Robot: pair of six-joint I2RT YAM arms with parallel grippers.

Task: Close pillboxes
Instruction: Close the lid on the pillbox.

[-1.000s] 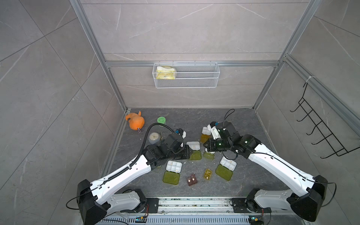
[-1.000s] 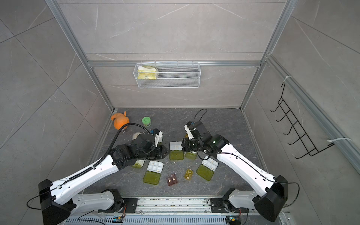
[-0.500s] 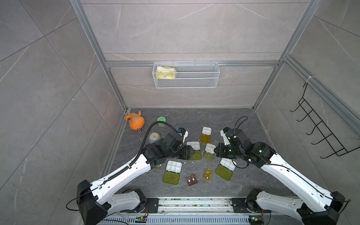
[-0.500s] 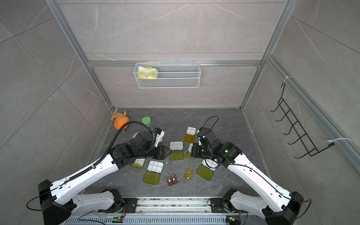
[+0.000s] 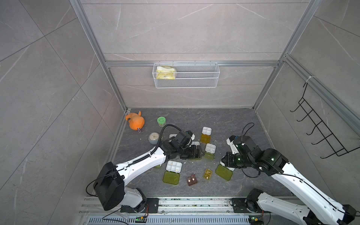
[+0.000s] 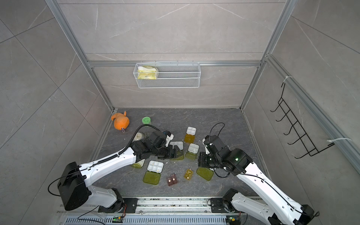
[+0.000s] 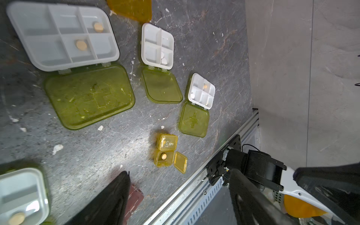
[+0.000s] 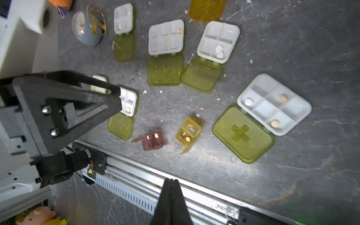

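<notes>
While pillboxes (image 5: 174, 166) lie open, left arm (image 5: 144, 161) overhangs one; clock (image 5: 153, 138), jar (image 5: 161, 121) nearby.

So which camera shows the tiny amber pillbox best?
Left wrist view: the amber pillbox is sharp, one side open, a pill inside. The right wrist view shows it blurrier; in both top views it is a speck.

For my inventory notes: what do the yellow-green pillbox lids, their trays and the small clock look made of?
Lids: translucent yellow-green plastic, glossy; the floor shows through.
Trays: opaque white plastic, satin, moulded dividers.
Clock: smooth matte grey shell, likely plastic, with a brassy metal-looking wire loop.
</notes>
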